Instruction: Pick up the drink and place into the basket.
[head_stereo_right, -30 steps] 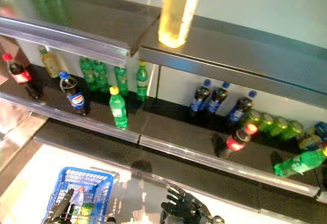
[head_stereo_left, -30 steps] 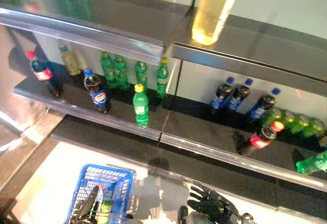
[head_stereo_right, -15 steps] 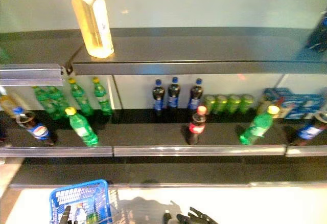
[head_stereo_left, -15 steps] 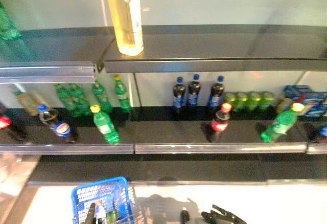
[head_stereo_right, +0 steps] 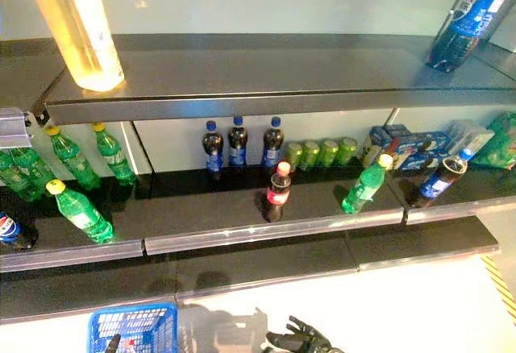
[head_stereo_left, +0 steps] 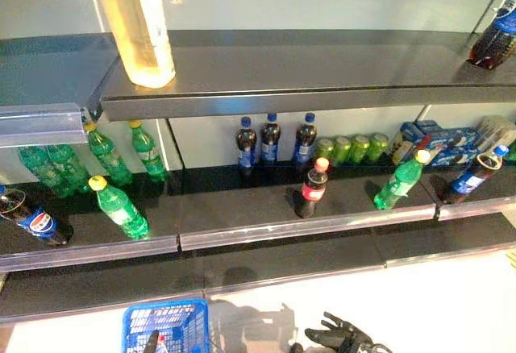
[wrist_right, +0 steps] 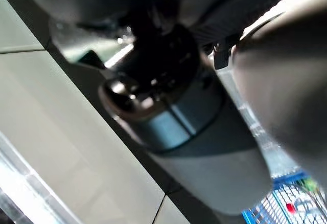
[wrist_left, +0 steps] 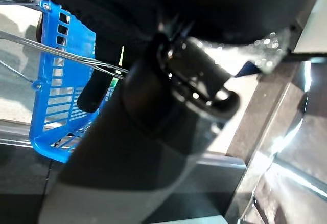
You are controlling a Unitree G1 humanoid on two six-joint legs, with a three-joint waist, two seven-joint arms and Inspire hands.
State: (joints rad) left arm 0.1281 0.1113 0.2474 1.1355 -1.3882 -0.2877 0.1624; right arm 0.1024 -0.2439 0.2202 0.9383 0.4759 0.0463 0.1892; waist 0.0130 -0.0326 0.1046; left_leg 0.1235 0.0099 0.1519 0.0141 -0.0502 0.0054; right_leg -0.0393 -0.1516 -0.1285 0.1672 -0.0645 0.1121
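Two shelves fill most of the frame, and the drinks stand along them. At the far left of the lower shelf (head_stereo_left: 242, 232) a dark cola bottle with a blue label (head_stereo_left: 32, 220) leans, with a green bottle with a yellow cap (head_stereo_left: 119, 208) just to its right and more green bottles behind it. On the upper shelf (head_stereo_left: 282, 95), upper left of the frame, stands a tall yellow bottle (head_stereo_left: 137, 22).

At the bottom left sits the blue basket (head_stereo_left: 173, 325); the left hand (head_stereo_left: 151, 343) shows at its rim, and in the left wrist view a dark finger hooks over the basket's wire handle (wrist_left: 61, 55), so that hand is clamped on the handle. Something with a red and white top lies inside the basket, too small to name.

Mid-frame, three dark bottles with blue caps (head_stereo_left: 270, 137) stand at the back of the lower shelf, a red-capped cola bottle (head_stereo_left: 310, 190) in front of them. Green cans (head_stereo_left: 351, 148) follow, then a leaning green bottle (head_stereo_left: 399, 182).

Bottom centre-right, the right hand (head_stereo_left: 339, 338) hangs over the pale floor (head_stereo_left: 443, 305) with fingers spread apart, holding nothing.
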